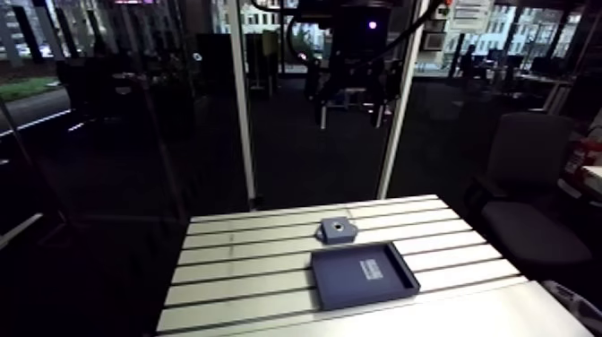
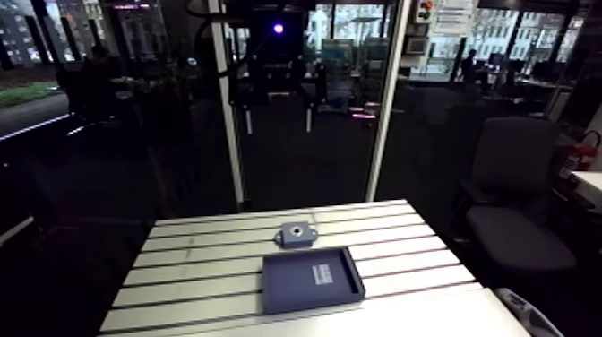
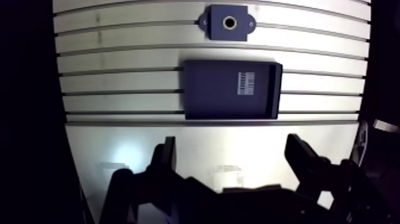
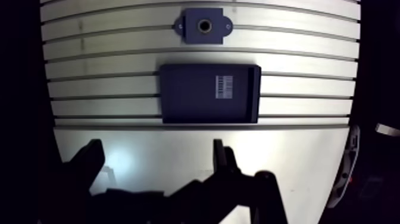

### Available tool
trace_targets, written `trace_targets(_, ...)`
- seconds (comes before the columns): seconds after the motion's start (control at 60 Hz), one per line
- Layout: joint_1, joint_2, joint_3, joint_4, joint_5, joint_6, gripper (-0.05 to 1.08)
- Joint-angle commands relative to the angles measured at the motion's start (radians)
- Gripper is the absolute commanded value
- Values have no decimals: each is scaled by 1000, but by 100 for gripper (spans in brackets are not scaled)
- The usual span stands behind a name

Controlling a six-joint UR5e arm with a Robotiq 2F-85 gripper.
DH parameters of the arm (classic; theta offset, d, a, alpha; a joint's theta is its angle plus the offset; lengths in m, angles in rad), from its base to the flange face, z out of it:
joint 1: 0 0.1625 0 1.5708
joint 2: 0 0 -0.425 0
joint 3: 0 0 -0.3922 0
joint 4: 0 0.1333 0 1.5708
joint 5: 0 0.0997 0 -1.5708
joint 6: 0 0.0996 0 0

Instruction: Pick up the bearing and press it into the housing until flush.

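Between the two dark fingers of the end effector (image 3: 231,146) the wrist view shows only bare tabletop (image 3: 119,65). The fingers stand wide apart, released, with nothing in them, and well above the surface.

Straight ahead of the fingers lies a dark rectangular tray (image 3: 214,89). Its long side runs across the line of approach, parallel to the tabletop's slots. A white barcode label (image 3: 246,83) sits on its floor, and one short end carries a raised wall.

Beyond the tray, a few slots apart from it, stands the housing (image 3: 228,22), a square block with a small ear on either side and a round bore facing up. In the arm view the tray lies in the lower centre of the frame and the housing just above it, nearer the middle.

The bearing can be told apart as a metallic ring in the housing's bore. The tray floor shows nothing but the label.

Tray and housing line up roughly on the axis running out from the gap between the fingers. Any coming move is therefore likely forward and down, with little sideways shift. The upright bore calls for a vertical press.
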Motion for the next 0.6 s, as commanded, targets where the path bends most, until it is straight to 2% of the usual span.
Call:
trace_targets(0.017,22,4,3,-4,0,12,1)
trace_targets(0.367,42,8,-1,-4,0,16,1)
trace_targets(0.383,46,12,0,-4,-8,18,1)
trace_targets(0.483,65,17,1,-5,-15,26,1)
trace_targets(0.6,76,25,0,-5,-15,37,1)
